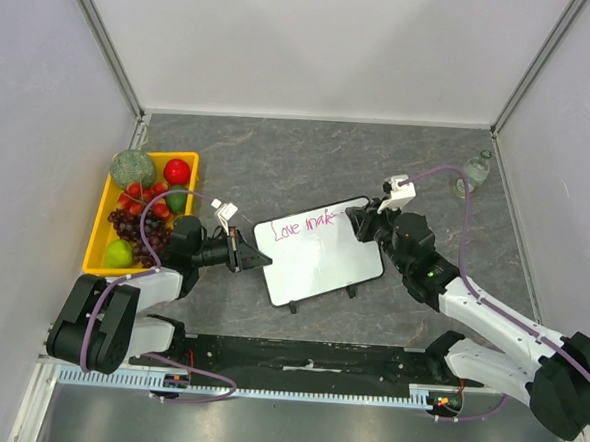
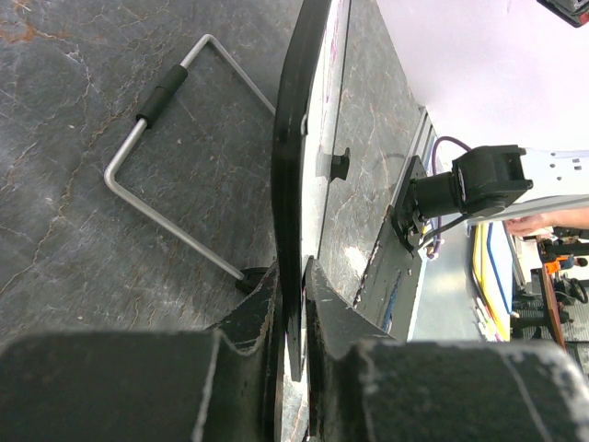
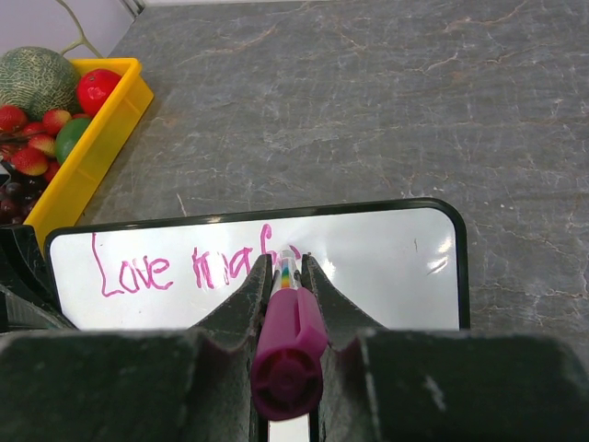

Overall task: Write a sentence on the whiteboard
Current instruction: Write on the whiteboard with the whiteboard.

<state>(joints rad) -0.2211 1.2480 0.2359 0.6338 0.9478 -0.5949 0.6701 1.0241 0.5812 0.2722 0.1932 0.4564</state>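
– While the board (image 1: 318, 252) sits in the middle of the table (image 1: 279, 160), turned a bit, what is on it?
– Pink words (image 3: 175, 269) along its far edge. I can read "Love" and then the start of a new word. It is not done yet.
– What makes the letters?
– A pink pen (image 3: 287, 345). The right gripper (image 3: 285, 262) has its fingers closed tight around it. The tip points at the board, right by the last letter.
– And who holds the board?
– The left gripper (image 1: 245, 253). Its fingers pinch the board's left edge, one on each side.
– What else is near?
– A wire stand (image 2: 166, 138) is on the back of the board. A yellow tray (image 1: 98, 231) of fruit (image 1: 144, 227) is at the left, just past the left arm. A small bottle (image 1: 475, 174) is far off at the right.
– What could go wrong?
– I think the pen could push too hard. Then the board may slide or twist out of that small pinch, and the letters would go crooked.
– Anything more?
– If the pen lifts too high, a letter gets a gap. If the fingers drag low over wet ink, "Love" could smear. And the top line has only some room left, so big letters may bump the right edge.
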